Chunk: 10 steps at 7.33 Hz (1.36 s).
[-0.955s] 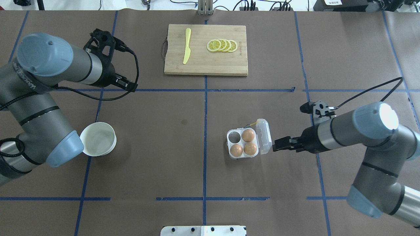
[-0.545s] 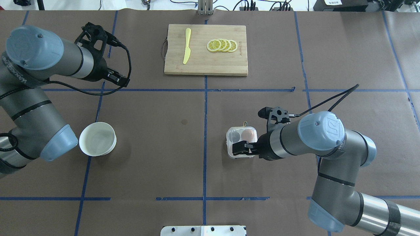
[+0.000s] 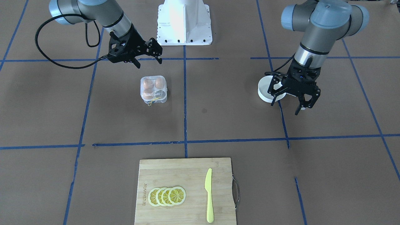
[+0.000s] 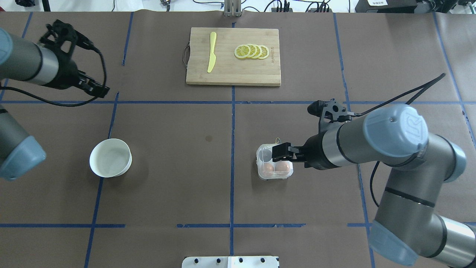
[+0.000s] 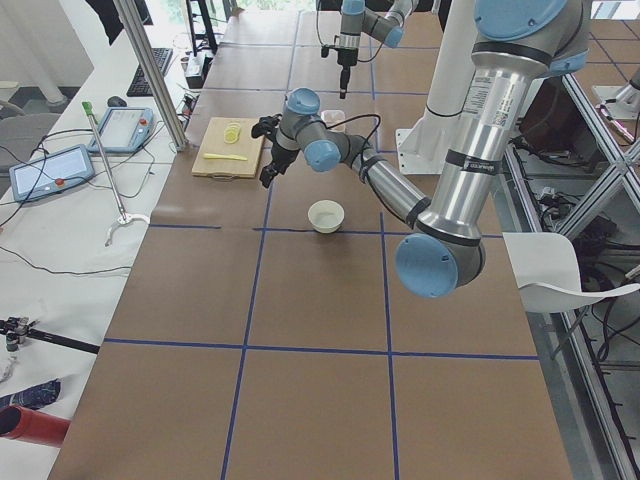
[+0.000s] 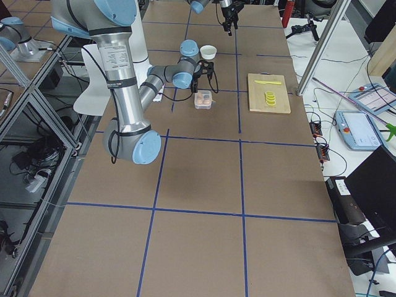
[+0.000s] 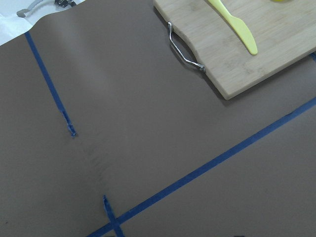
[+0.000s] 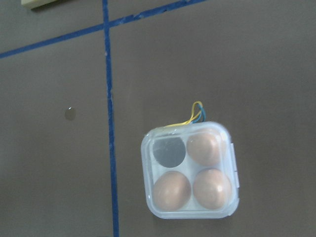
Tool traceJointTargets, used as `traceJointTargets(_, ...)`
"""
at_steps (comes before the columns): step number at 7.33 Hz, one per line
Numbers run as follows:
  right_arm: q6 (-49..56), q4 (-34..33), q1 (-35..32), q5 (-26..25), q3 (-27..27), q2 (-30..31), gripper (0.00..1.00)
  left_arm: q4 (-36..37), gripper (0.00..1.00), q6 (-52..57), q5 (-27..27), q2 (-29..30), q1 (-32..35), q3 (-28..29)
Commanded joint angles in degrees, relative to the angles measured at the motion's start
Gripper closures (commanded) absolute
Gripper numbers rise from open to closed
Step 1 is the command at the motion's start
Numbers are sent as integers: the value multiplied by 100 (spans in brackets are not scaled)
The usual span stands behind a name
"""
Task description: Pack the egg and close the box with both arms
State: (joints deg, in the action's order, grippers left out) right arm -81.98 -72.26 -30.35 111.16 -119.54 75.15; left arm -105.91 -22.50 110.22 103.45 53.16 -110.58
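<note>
Right gripper (image 3: pixel 149 63): raised above box (image 8: pixel 190 170), not touching, jaws apart, empty.
Left gripper (image 3: pixel 292 103): well apart from box, beyond bowl (image 4: pixel 129 158), fingers spread, empty.
Box: lid down, latch unclear.
Eggs (image 8: pixel 171 190): three inside, one cup vacant.
Probably light, flexible, slippery plastic; fragile contents. Press lid edges gently, never squeeze walls.

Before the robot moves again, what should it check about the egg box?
1. Box has its lid down: ok.
2. Eggs sitting in cups: ok, three are in, one cup is empty.
3. Lid snapped tight: cannot tell.
4. Right gripper open and holding nothing: ok.
5. Left gripper far from the box: ok.
</note>
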Motion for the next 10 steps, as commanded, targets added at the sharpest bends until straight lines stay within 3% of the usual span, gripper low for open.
traceJointTargets(1,59,-77,-862,840,-315,629,0,0,16,1207,769,-605,981,-96)
traceJointTargets(2,94,-69,-1285,1194,-315,928,0,0,16,1796,1191,-1007,1491,-96)
traceJointTargets(3,225,-60,-1533,1215,-307,1210,0,0,9,2141,1465,-1272,1914,-104)
traceJointTargets(4,696,-51,-1822,1276,-307,1491,0,0,1,2414,1633,-1501,2309,-96)
traceJointTargets(5,1232,-51,-2208,1503,-298,1798,0,0,1,2669,1669,-1782,2487,-96)
traceJointTargets(8,4241,-95,-3753,1978,-71,2880,0,17,0,2689,1670,-2040,2586,219)
traceJointTargets(10,5931,-112,-4703,2137,857,2848,0,-17,0,2698,2123,-2205,2586,422)
